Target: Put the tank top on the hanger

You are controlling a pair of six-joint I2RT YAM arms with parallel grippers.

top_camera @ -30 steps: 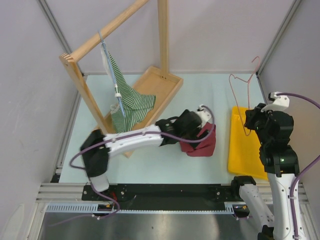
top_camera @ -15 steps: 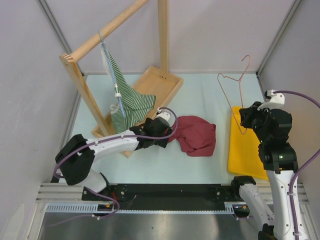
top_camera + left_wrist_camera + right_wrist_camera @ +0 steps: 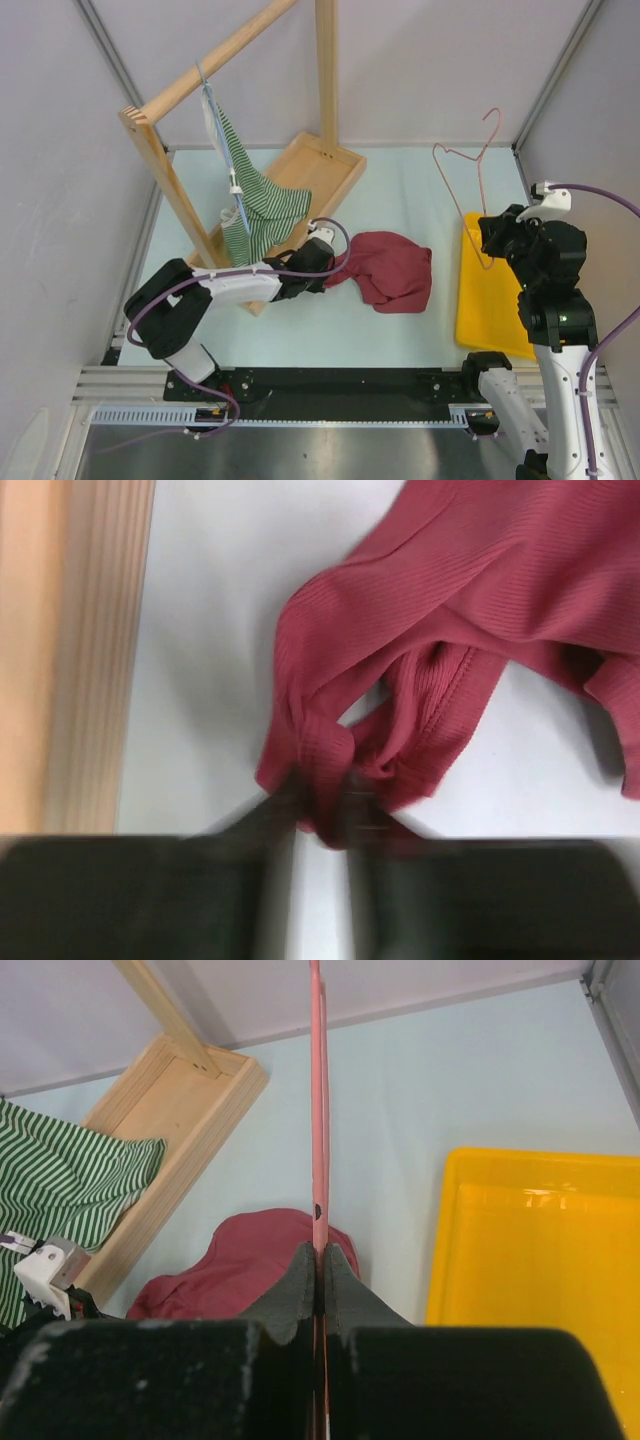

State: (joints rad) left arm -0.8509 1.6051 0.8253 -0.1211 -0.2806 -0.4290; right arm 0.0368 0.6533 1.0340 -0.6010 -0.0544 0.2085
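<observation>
The maroon tank top (image 3: 392,270) lies crumpled on the pale table, near the middle. My left gripper (image 3: 335,267) reaches in low from the left and is at the cloth's left edge. In the left wrist view, the tank top (image 3: 470,590) has a bunched hem or strap pinched between the shut jaws of the left gripper (image 3: 322,805). Over at the right, the right gripper (image 3: 492,240) holds the pink wire hanger (image 3: 478,185) upright, hook uppermost. The right wrist view has the hanger (image 3: 318,1110) clamped edge-on in the right gripper (image 3: 322,1260), above the tank top (image 3: 250,1260).
A wooden rack (image 3: 230,50) with a tray base (image 3: 320,170) stands at the back left. A green-and-white striped garment (image 3: 255,205) hangs from it on a pale hanger. A yellow tray (image 3: 490,300) lies on the table under the right arm.
The left gripper drew back from over the tank top to its left edge and shut on the cloth. The right arm moved the hanger only slightly, then held still.
</observation>
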